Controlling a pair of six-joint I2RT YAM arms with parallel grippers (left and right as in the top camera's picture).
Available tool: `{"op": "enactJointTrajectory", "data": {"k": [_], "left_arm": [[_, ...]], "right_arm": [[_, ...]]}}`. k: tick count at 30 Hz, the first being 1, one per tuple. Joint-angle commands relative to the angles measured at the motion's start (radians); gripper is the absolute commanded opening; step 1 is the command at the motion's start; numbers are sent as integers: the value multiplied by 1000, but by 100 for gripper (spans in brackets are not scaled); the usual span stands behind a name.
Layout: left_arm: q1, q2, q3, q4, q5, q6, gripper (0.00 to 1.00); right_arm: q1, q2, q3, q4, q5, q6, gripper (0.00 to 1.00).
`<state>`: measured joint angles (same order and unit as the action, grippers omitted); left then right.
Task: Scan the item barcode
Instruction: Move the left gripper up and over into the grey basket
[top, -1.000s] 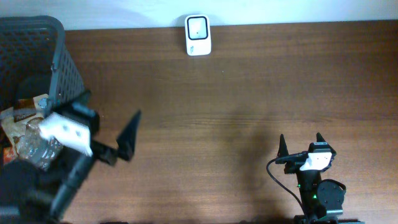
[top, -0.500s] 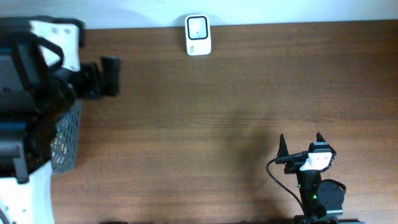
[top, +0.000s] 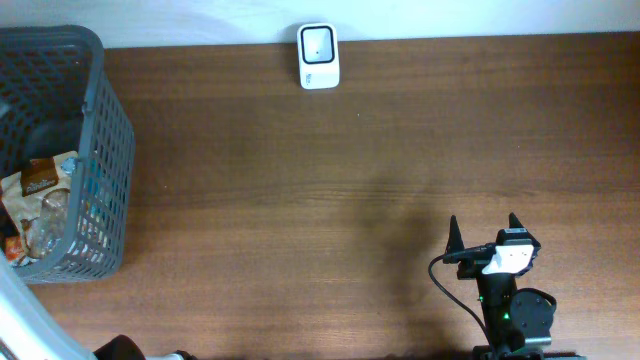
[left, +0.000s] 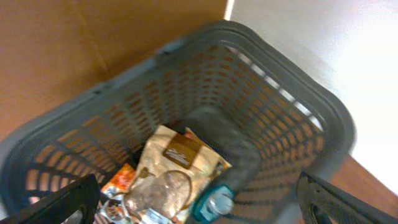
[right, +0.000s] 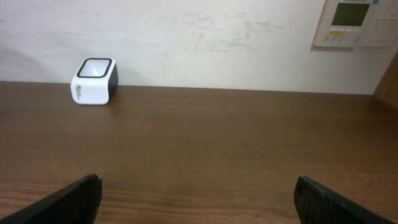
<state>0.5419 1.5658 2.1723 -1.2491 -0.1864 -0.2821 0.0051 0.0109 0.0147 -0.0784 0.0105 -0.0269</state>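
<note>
A grey basket (top: 108, 170) stands at the left edge of the wooden table (top: 350, 170), holding a snack packet (top: 42, 185). A white scanner (top: 319, 56) sits at the far edge. The right gripper (top: 483, 222) rests near the front right, jaws spread apart.

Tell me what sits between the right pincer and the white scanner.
Nothing: only bare brown tabletop runs from the open right pincer to the scanner at the table's far edge. Both the overhead and right wrist views show this.
</note>
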Motion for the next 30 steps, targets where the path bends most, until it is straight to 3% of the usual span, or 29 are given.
{"op": "enactJointTrajectory", "data": {"k": [1, 9, 10, 12, 13, 17, 20, 30], "left_arm": [[51, 3, 19, 2, -13, -27, 99], [63, 148, 19, -26, -12, 7, 99], [63, 166, 19, -45, -12, 9, 96], [63, 206, 19, -74, 32, 85, 74], [63, 226, 19, -72, 88, 132, 71], [63, 288, 19, -67, 302, 293, 76], [63, 337, 19, -84, 309, 345, 82], [56, 486, 18, -178, 349, 407, 82]], "right_arm": [[-6, -8, -9, -3, 2, -2, 98], [-6, -8, -9, -3, 2, -2, 98], [-6, -8, -9, -3, 2, -2, 98], [-6, -8, -9, -3, 2, -2, 98], [-6, -8, -9, -3, 2, -2, 98], [-6, -8, -9, -3, 2, -2, 98], [-6, -8, -9, -3, 2, -2, 98], [-6, -8, -9, -3, 2, -2, 98]]}}
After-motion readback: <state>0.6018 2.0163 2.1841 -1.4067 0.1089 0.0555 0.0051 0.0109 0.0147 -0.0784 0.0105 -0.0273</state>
